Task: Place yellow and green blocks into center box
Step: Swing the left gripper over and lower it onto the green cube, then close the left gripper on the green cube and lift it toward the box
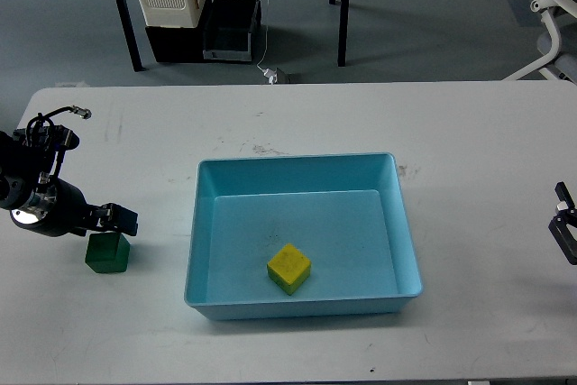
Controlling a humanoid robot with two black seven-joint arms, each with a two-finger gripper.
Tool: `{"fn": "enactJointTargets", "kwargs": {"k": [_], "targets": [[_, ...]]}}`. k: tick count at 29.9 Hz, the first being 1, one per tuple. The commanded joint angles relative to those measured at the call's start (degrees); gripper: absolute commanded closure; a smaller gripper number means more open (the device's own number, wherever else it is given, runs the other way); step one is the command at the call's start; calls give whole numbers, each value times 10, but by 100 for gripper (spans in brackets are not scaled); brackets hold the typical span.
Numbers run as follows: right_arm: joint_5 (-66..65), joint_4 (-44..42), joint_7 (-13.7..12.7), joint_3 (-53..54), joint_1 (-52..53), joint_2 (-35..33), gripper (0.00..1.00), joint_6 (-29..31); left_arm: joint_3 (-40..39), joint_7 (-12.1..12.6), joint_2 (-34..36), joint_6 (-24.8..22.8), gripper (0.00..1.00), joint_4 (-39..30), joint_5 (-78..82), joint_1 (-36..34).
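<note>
Green block (107, 253) rests near the desk's left edge, outside the blue box (200, 250); yellow block (288, 268) lies inside. Left gripper (119, 220) hangs just above the green block, finger spacing indiscernible. Step: approach for grasp; next, descend and close.

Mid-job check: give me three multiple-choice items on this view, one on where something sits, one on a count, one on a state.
1. Where is the yellow block?
A. On the table left of the box
B. Inside the blue box
C. In the right gripper

2. How many blocks are visible?
A. One
B. Two
C. Three

3. The green block is:
A. Resting on the table
B. Inside the box
C. Stacked on the yellow block

Answers: 1 B, it lies on the box floor. 2 B, one yellow, one green. 3 A, it sits on the table just below the left gripper.
</note>
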Motion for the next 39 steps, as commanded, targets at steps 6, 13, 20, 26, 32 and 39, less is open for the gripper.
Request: {"fn": "enactJointTargets", "kwargs": {"k": [6,13,20,26,32,39], "targets": [[0,-1,0,1,0,0,0,0,-2,1,5,0,5,-5,20,11],[0,-1,0,1,0,0,0,0,-3,5,9,0,11,-12,21,11],[0,0,0,1,-1,0,0,0,-3,7,23,0,23,-22,27,11],[0,0,0,1,-2,0,0,0,-3,7,29,0,59,-28,54,11],[0,0,0,1,-2,0,0,0,-5,11,64,0,81,-54,75,5],[0,0,0,-2,-2,0,0,0,-48,35,62,0,96,-65,69,-40]]}}
